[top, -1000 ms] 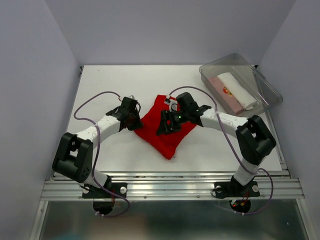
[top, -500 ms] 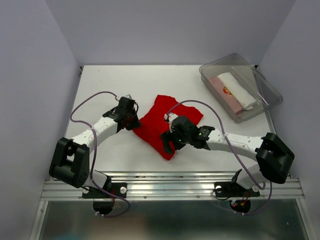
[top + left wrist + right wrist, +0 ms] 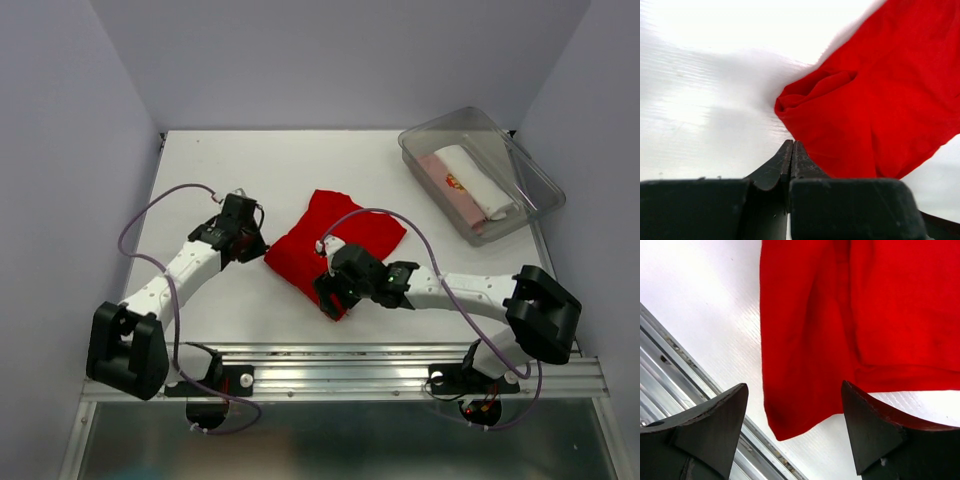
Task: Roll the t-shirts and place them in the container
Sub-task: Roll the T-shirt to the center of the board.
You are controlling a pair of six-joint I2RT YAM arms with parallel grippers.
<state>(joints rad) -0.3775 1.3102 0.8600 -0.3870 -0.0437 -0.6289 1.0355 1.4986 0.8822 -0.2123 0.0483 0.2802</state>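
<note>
A plain red t-shirt (image 3: 340, 245) lies folded in a flat diamond at the table's middle. My left gripper (image 3: 254, 243) is shut at its left corner. In the left wrist view the closed tips (image 3: 791, 143) hang above the bunched edge of the red t-shirt (image 3: 880, 100), and no cloth shows between them. My right gripper (image 3: 328, 294) hangs open over the shirt's near corner. In the right wrist view the red corner (image 3: 805, 365) lies between the spread fingertips (image 3: 730, 405). A white roll (image 3: 478, 178) and a pale pink roll (image 3: 446, 190) lie in the bin.
A clear plastic bin (image 3: 532, 168) stands at the back right of the white table (image 3: 260, 170). A metal rail (image 3: 340, 372) runs along the table's near edge, just beyond the shirt's near corner (image 3: 670, 365). Grey walls enclose the left, back and right.
My right gripper has come off the shirt's middle and moved toward me to its near corner. The left gripper has drifted a little left, still shut.
</note>
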